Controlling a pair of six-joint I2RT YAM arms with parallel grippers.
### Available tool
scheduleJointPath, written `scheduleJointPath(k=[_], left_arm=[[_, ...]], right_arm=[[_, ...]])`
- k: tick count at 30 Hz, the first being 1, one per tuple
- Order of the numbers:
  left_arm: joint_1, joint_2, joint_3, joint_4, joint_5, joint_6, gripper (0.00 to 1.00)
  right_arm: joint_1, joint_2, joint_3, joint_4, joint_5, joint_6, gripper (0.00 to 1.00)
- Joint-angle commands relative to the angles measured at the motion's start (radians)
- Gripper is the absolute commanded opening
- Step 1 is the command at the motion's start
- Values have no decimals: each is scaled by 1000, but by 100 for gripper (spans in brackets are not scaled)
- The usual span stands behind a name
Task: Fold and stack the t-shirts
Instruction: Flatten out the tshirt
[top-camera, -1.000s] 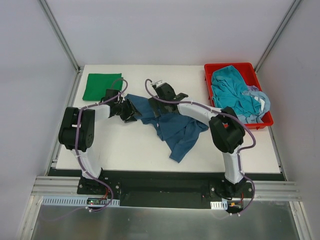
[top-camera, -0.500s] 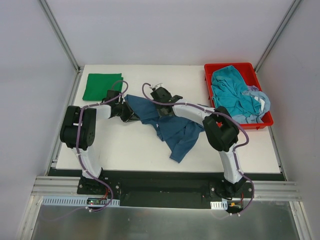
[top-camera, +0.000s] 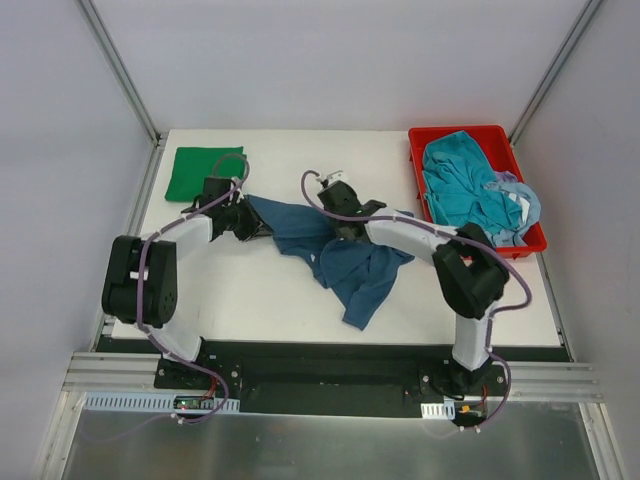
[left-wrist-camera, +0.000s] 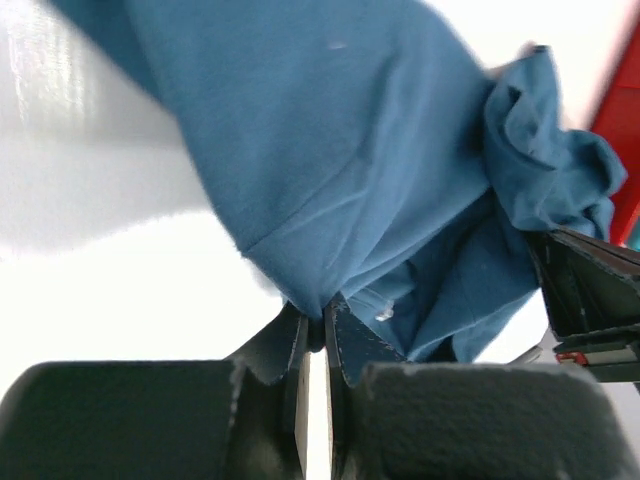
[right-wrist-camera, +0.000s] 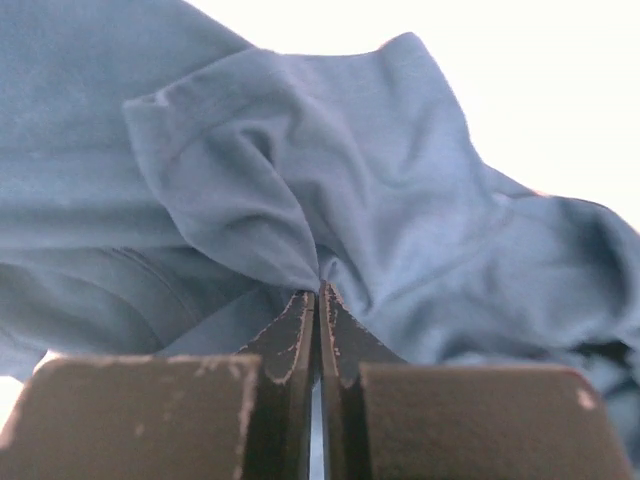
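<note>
A dark navy-blue t-shirt (top-camera: 345, 265) lies crumpled in the middle of the white table. My left gripper (top-camera: 250, 222) is shut on the shirt's left edge; in the left wrist view its jaws pinch a fold of the blue cloth (left-wrist-camera: 330, 180) at the left gripper (left-wrist-camera: 320, 312). My right gripper (top-camera: 345, 228) is shut on the shirt's upper middle, and the right wrist view shows the right gripper (right-wrist-camera: 318, 295) clamping a bunched fold of the t-shirt (right-wrist-camera: 400, 190). A folded bright green t-shirt (top-camera: 203, 171) lies at the back left.
A red bin (top-camera: 418, 165) at the back right holds a teal t-shirt (top-camera: 460, 185) and a pale blue one (top-camera: 512, 208). The table's (top-camera: 250, 300) front edge runs just ahead of the arm bases.
Both grippers have closed on the navy shirt. The right gripper shifted right and nearer; the left arm stretched out, its gripper rising slightly. The cloth between them has pulled a little.
</note>
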Motion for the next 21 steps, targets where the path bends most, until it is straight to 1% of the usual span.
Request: scheduleJointPath(k=[1,3,6,9,12,17,21], left_arm=[[-12,-232,5,-66,-6,57,0],[-17,-351,12,-94,-52,72,0],[-17,-534,27,-123,-115,80,0],[-17,-683,71,-155,-199,106,0],[-17,-789,162,-183,-242,133,0],[-17,-867,353,-219,-257,167,0],[-17,-866,543,-253,-207,205,0]], right_arm=[[-5,-313,-47,64,81,-38,0],[-5,-408,-24,-6,118,-70,0],[-5,-563,1,-60,118,-101,0],[-5,-706,14,-75,69,-125,0],[-5,-821,83,-103,-32,-129,0],[-3,-923,273,-153,-227,-121,0],[-3,-940,424,-186,-394,-116,0]])
